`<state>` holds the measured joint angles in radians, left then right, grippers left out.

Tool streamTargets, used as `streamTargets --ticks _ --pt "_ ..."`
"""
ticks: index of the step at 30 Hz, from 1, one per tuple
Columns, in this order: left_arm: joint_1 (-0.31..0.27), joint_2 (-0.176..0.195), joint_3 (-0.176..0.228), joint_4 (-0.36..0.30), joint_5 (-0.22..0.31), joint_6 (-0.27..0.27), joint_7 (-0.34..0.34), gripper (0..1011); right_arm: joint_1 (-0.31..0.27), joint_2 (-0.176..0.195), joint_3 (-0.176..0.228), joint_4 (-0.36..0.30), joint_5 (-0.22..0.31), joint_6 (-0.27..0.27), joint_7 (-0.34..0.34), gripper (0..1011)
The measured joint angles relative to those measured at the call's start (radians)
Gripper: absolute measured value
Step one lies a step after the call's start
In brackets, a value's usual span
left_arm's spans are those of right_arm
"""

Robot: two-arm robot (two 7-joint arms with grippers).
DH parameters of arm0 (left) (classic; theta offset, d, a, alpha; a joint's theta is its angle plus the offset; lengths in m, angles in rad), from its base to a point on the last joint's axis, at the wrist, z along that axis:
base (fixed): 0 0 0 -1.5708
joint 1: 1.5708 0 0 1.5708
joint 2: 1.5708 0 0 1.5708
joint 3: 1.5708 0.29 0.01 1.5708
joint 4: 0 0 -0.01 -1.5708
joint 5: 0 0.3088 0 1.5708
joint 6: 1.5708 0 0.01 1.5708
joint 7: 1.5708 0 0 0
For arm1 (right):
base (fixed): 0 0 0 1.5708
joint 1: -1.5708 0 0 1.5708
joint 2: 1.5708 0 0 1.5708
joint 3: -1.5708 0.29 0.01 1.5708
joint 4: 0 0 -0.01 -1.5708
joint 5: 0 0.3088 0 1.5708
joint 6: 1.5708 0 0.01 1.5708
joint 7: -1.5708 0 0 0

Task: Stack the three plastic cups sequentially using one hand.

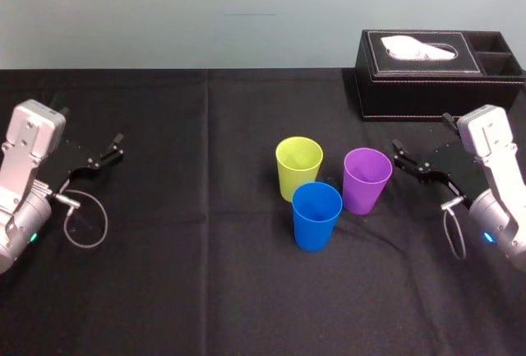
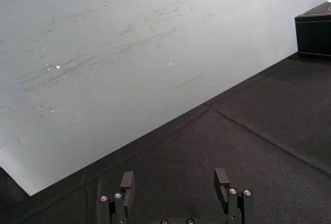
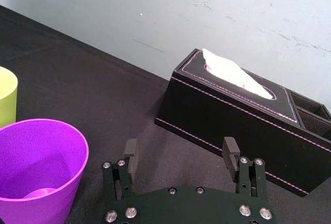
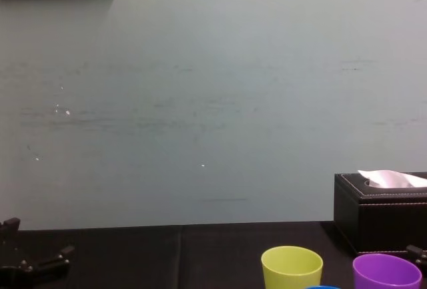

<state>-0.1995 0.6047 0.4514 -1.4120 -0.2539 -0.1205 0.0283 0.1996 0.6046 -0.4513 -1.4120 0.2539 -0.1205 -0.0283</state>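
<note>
Three plastic cups stand upright and close together at the table's middle. The yellow-green cup (image 1: pixel 298 167) is at the back, the purple cup (image 1: pixel 366 179) to its right, the blue cup (image 1: pixel 316 214) in front between them. None is inside another. My right gripper (image 1: pixel 408 161) stands open just right of the purple cup (image 3: pixel 39 169), apart from it, with nothing between its fingers (image 3: pixel 129 157). The yellow-green cup's edge (image 3: pixel 6 100) shows beyond. My left gripper (image 1: pixel 105 154) rests open at the far left, far from the cups.
A black tissue box (image 1: pixel 436 72) with a white tissue stands at the back right, behind my right gripper. The black cloth covers the table (image 1: pixel 205 290); a pale wall runs along the far edge. A cable loop (image 1: pixel 86 220) hangs by my left wrist.
</note>
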Motion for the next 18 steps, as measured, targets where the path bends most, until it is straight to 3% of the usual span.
streamTargets --ticks 18 --pt "0.0 0.0 0.0 0.0 0.0 0.0 0.0 1011 0.0 0.0 0.0 0.0 0.0 0.0 0.0 1003"
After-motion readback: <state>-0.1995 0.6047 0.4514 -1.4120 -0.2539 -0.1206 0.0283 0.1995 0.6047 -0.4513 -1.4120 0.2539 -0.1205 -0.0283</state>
